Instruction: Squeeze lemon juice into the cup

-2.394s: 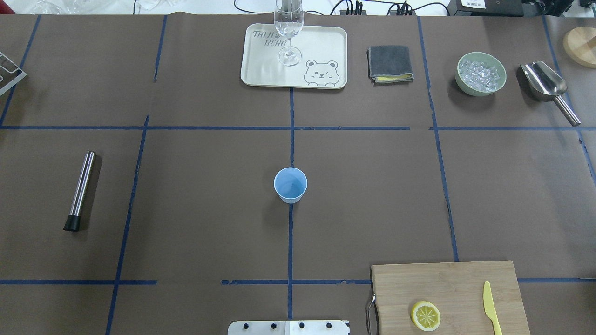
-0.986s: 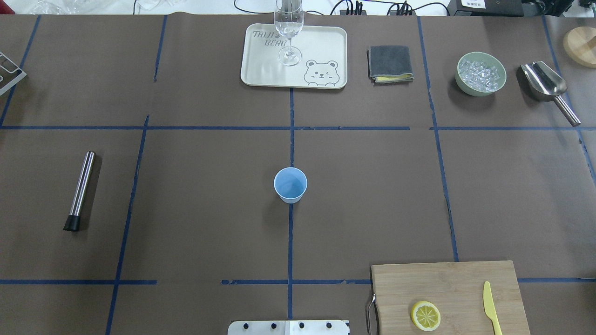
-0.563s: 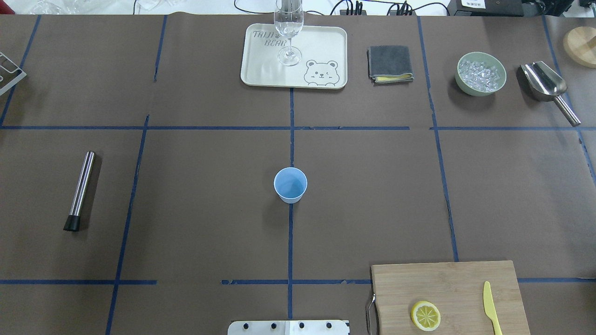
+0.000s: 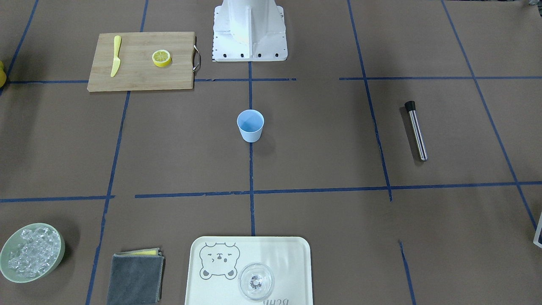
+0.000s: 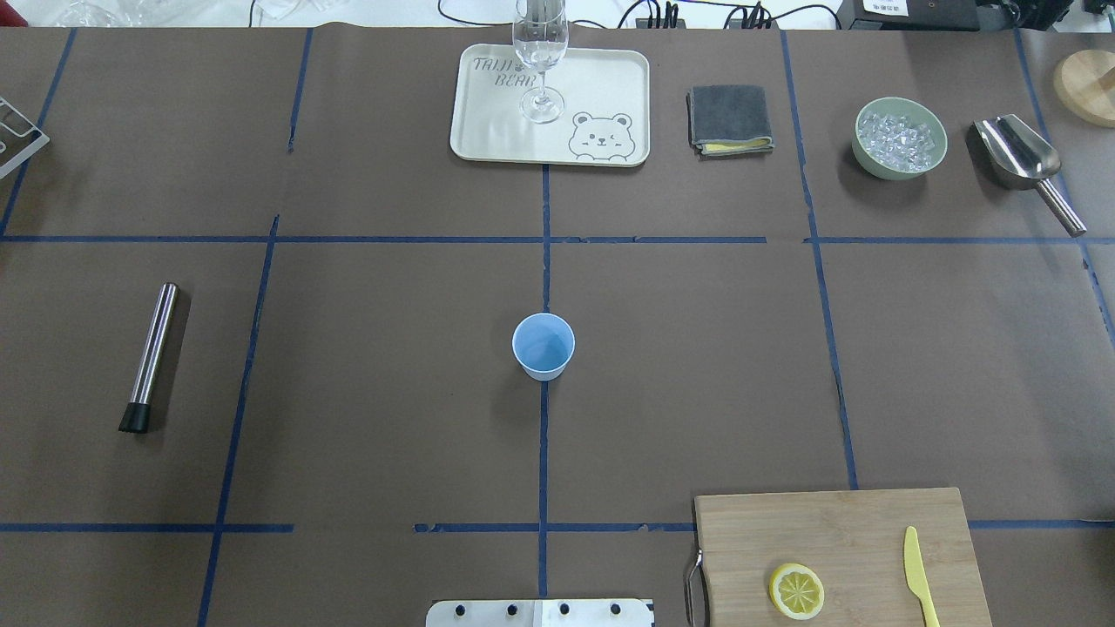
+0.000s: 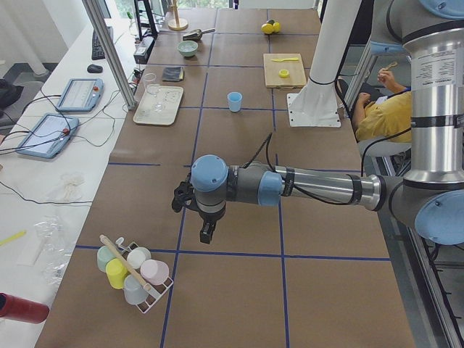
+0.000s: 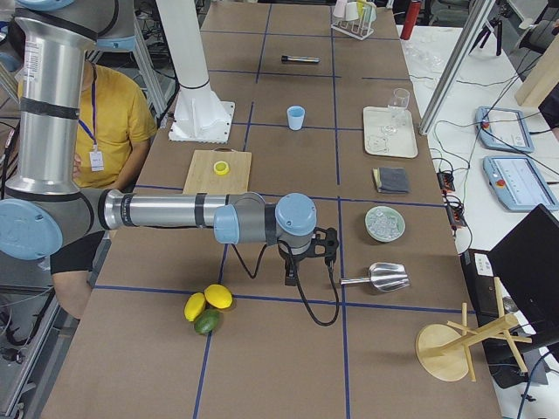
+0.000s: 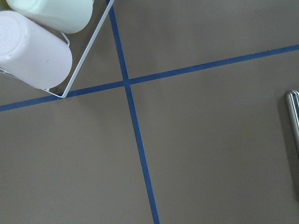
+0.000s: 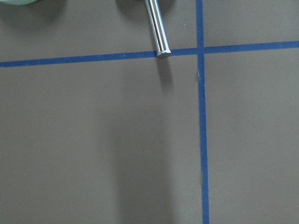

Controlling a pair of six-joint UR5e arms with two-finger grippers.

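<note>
Logging the layout at this moment: the lemon (image 5: 796, 591) lies flat on the wooden cutting board (image 5: 827, 531), at the robot's near right corner of the table (image 5: 392, 392). Its pale segmented cut face is up with the rind around it, and being round, it shows us no long axis. A yellow knife (image 5: 916, 575) lies on the same board to the lemon's right, apart from it, its length running roughly toward and away from the robot. The cup (image 5: 543, 346) stands upright at mid-table on the central blue tape line (image 5: 543, 453), mouth up, wider at the rim than at the base, well apart from the board. We read 1 piece of writing: "TAIJI BEAR" on the cream tray (image 5: 601, 87) at the far edge, with a bear drawing; the upper word is not sharp. A clear stemmed glass (image 5: 541, 52) stands on that tray. The left gripper (image 6: 206, 232) hangs pointing down near a wire rack (image 6: 161, 291) of pastel cups; the right gripper (image 7: 291, 278) hangs pointing down near a steel scoop (image 7: 389, 277). Both are well apart from lemon and cup. We cannot tell how either pair of jaws stands, since only the 2 side views show them.
</note>
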